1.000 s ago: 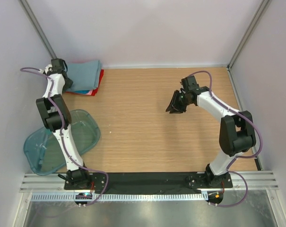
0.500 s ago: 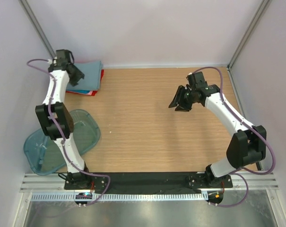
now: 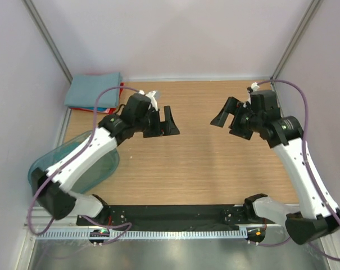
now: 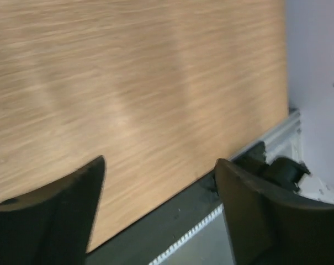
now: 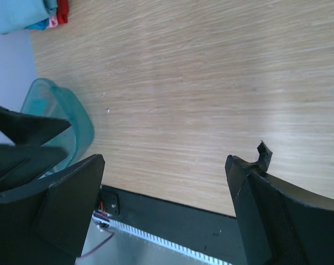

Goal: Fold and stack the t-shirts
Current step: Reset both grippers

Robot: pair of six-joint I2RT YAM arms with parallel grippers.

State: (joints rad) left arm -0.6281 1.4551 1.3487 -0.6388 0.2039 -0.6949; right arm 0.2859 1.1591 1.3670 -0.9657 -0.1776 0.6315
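Left pincer [image 3: 171, 122] and right pincer [image 3: 225, 115] gape wide; soft t-shirts [image 3: 94, 90] lie folded square.

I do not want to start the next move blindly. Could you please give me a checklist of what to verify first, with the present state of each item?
1. Left gripper open and holding nothing: ok.
2. Right gripper open and holding nothing: ok.
3. T-shirts folded in one stack at the far left corner, grey-blue one on top: ok.
4. Teal tub holds no further shirt: cannot tell, the left arm covers part of it.
5. Grippers apart from each other, bare table between them: ok.
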